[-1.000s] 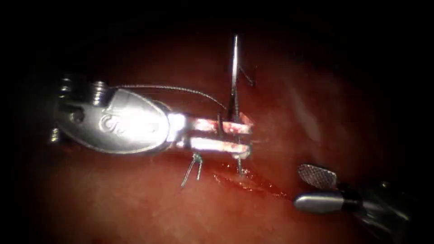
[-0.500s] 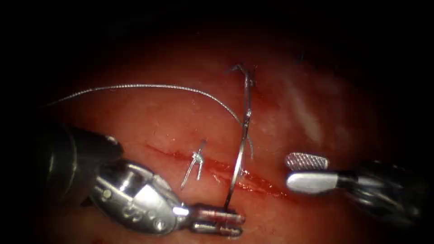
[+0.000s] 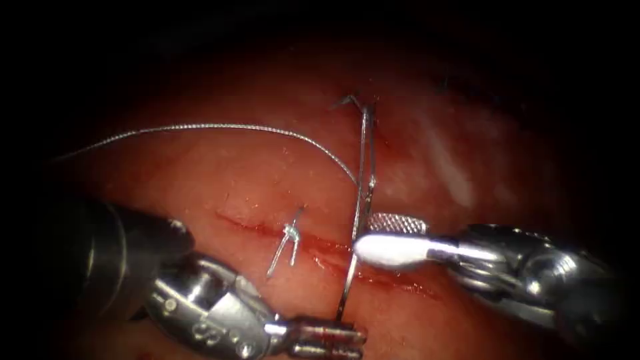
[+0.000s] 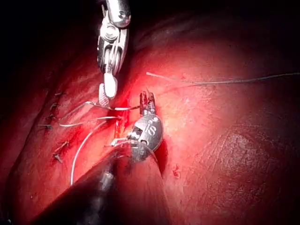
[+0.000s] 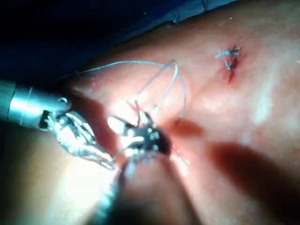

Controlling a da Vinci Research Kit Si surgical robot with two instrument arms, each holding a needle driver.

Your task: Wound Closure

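Curved steel needle stands nearly upright in the endoscope view, one end clamped in the closed, red-smeared jaws of the left arm's silver needle driver, which sits below the dark red cut in the pink pork-belly tissue. From those jaws the needle arcs up across the cut to a knot of dark thread well above; whether its upper end is in the tissue I cannot tell. The right arm's bright silver needle driver has its jaws parted, one textured pad up and one smooth blade below, their tips right at the needle's mid-curve. A thin grey braided thread leaves the needle above the right tool's tips and sweeps away over the left tool. A short knotted stitch with two cut ends sits on the cut, up and left of the left tool's jaws.

Left wrist view: the left tool is closed, the right tool just beside it, pale thread trailing off across the tissue.

Right wrist view: the right tool overlaps the left tool in view, not touching it, and thread loops rise beyond them.
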